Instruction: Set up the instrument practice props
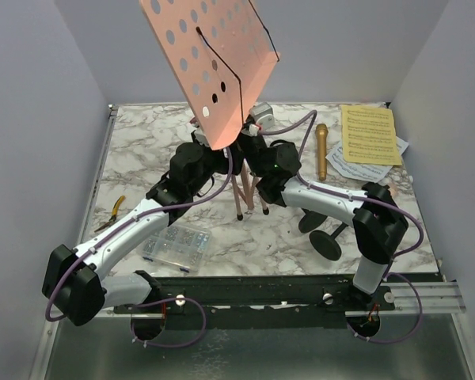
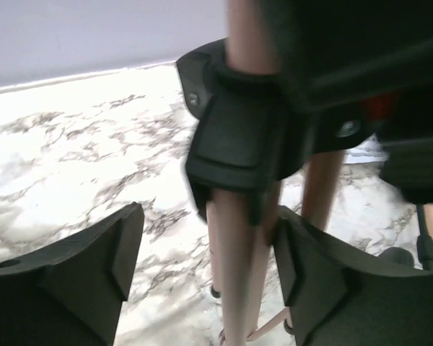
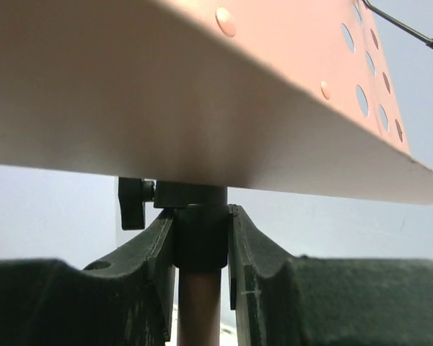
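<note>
Right wrist view: right gripper [image 3: 200,231] is clamping the black collar [image 3: 200,254] under the desk of the pink music rack [image 1: 214,71], which is standing mid-table, post vertical. Left wrist view: left gripper [image 2: 206,267], the nearer to the legs [image 2: 227,288], is straddling them with jaws apart, just below the leg hub [image 2: 234,144]. Contact there is uncertain. Feet are in view; from above, the desk is hiding both sets of jaws.

I see bright, even overhead light on the surface [image 1: 142,150], soft shadows; close up, the music rack [image 2: 234,281] blurs, its underside shaded.
</note>
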You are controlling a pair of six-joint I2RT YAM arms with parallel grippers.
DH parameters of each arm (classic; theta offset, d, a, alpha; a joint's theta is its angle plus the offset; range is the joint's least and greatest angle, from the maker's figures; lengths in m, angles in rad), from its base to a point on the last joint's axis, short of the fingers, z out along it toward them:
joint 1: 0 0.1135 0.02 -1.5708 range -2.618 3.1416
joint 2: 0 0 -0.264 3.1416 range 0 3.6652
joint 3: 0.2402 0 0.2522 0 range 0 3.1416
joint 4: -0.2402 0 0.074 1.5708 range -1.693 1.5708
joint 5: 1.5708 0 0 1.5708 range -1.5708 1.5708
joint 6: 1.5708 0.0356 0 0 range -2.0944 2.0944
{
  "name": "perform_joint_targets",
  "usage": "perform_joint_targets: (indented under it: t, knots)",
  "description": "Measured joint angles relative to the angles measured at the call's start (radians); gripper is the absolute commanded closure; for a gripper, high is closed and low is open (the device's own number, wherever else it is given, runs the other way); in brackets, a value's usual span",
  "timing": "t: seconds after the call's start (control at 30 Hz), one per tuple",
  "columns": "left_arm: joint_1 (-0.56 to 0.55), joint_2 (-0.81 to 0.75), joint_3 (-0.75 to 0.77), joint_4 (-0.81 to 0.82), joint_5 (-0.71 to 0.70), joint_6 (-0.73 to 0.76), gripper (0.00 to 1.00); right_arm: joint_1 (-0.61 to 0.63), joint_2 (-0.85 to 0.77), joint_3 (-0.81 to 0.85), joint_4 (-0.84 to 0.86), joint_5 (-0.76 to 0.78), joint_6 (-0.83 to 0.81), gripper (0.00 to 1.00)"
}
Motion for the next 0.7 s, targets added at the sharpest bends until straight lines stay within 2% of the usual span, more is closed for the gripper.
perform_joint_targets:
  t: [0.03, 0.17, 0.2, 0.23, 0.27, 0.33, 0.37, 0.43, 0.5, 0.53, 0.6, 0.63, 0.7]
  knots:
    - [0.004, -0.007, -0.012, 0.003, -0.011, 0.010, 0.24, 0.006, 0.000, 0.000, 0.006, 0.002, -0.002, 0.99]
    - [0.008, -0.026, -0.042, -0.005, -0.022, 0.021, 0.53, 0.020, 0.000, -0.012, 0.027, 0.002, -0.001, 1.00]
    - [0.007, -0.026, -0.042, -0.007, -0.016, 0.012, 0.54, 0.020, 0.000, -0.016, 0.035, 0.000, 0.001, 0.99]
    - [0.005, -0.026, -0.042, -0.008, -0.010, 0.008, 0.53, 0.021, 0.000, -0.021, 0.044, 0.001, 0.003, 0.99]
    - [0.002, -0.026, -0.041, -0.009, -0.005, 0.008, 0.46, 0.020, 0.000, -0.026, 0.054, 0.005, 0.004, 0.99]
    - [0.000, -0.026, -0.041, -0.010, 0.005, 0.010, 0.21, 0.019, 0.000, -0.030, 0.063, 0.021, 0.003, 0.99]
    - [0.000, -0.026, -0.041, -0.012, 0.006, 0.014, 0.15, 0.019, 0.000, -0.030, 0.064, 0.026, 0.002, 0.99]
    - [0.008, -0.027, -0.041, -0.025, 0.014, 0.035, 0.11, 0.019, 0.000, -0.030, 0.066, 0.032, -0.010, 0.99]
    - [0.012, -0.027, -0.041, -0.035, 0.029, 0.043, 0.11, 0.020, 0.000, -0.030, 0.066, 0.032, -0.028, 0.99]
    - [0.013, -0.031, -0.042, -0.044, 0.033, 0.049, 0.14, 0.021, 0.000, -0.030, 0.065, 0.032, -0.037, 1.00]
    - [0.014, -0.034, -0.042, -0.046, 0.034, 0.058, 0.21, 0.021, 0.000, -0.030, 0.066, 0.032, -0.052, 0.99]
    - [0.017, -0.036, -0.042, -0.046, 0.034, 0.061, 0.29, 0.021, 0.000, -0.030, 0.067, 0.032, -0.056, 0.99]
    - [0.023, -0.036, -0.042, -0.046, 0.034, 0.067, 0.38, 0.021, 0.000, -0.031, 0.077, 0.029, -0.058, 0.99]
